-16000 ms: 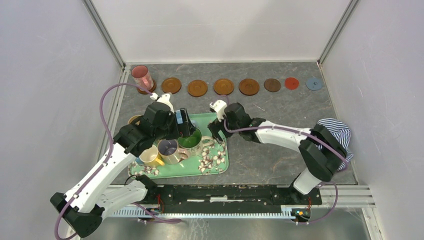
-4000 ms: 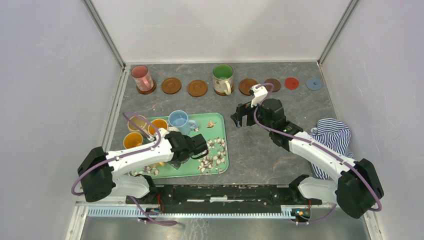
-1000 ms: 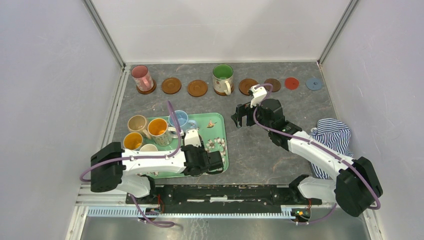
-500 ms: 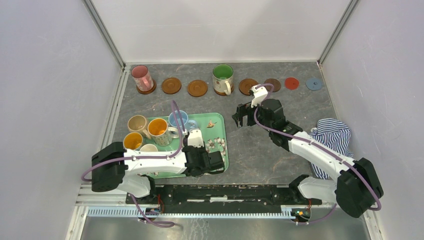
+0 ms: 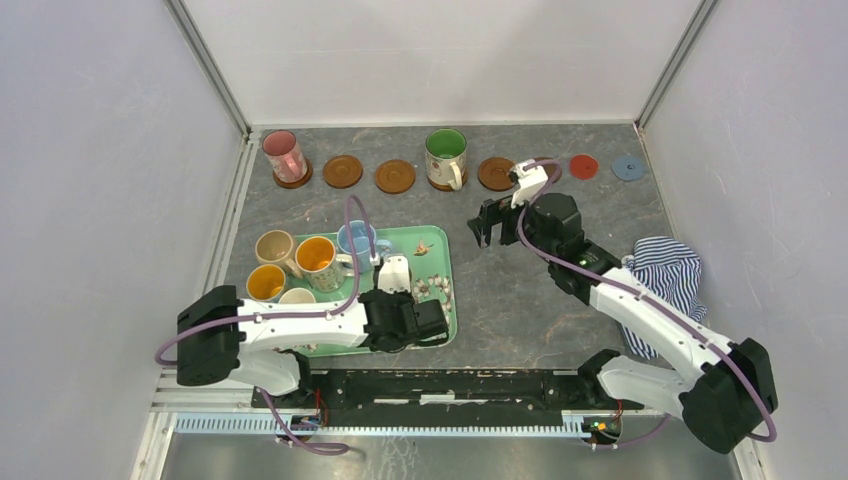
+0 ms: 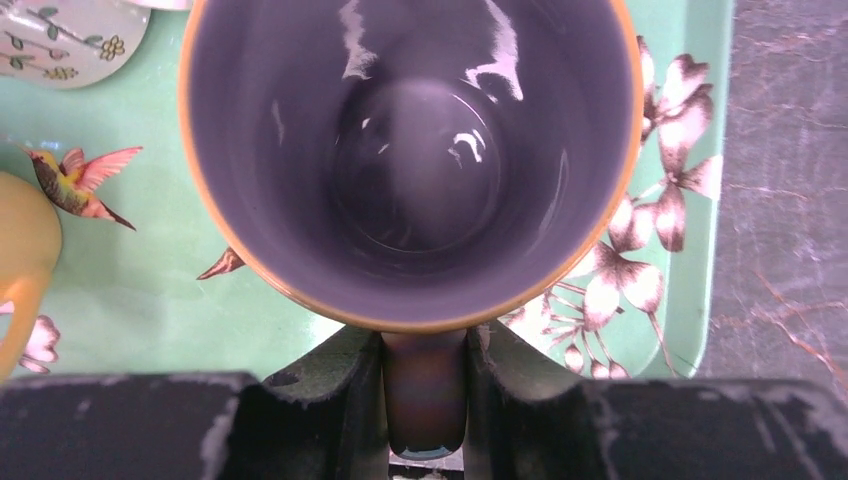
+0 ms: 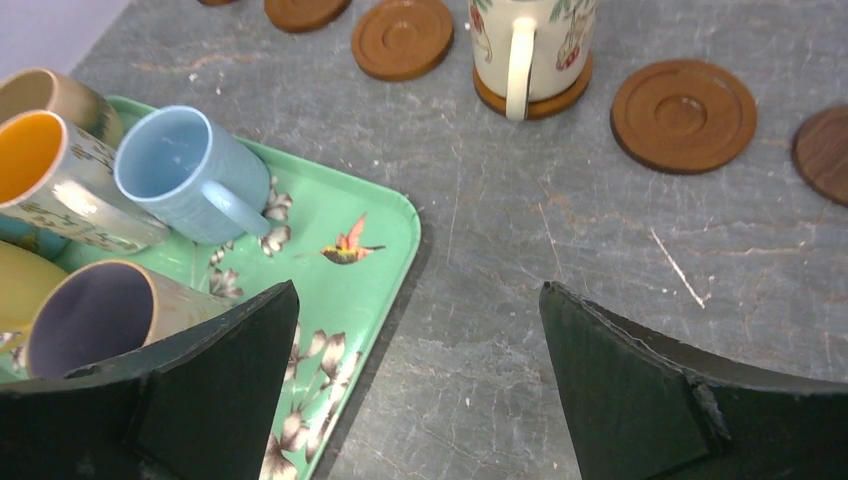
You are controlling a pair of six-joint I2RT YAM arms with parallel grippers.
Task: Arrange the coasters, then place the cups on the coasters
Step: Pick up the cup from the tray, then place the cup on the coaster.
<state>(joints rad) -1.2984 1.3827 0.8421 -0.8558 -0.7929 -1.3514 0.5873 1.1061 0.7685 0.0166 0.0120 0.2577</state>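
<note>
Now left fingers (image 6: 322, 400) have closed on lilac cup (image 6: 410, 150).

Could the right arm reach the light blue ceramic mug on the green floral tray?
Probably yes: the right tool is open, and the light blue ceramic mug stands at the far edge of the green floral tray, handle towards it, nothing between.

**No legible writing in view**

No text, label, brand, number or sign can be read in any of the three views. The printed surfaces carry pictures only. The green tray (image 7: 340, 205) at the near left shows white flowers and a hummingbird. The green-lined cup (image 5: 446, 158) in the far row shows a leafy pattern on its side, too small to make out any lettering.
</note>
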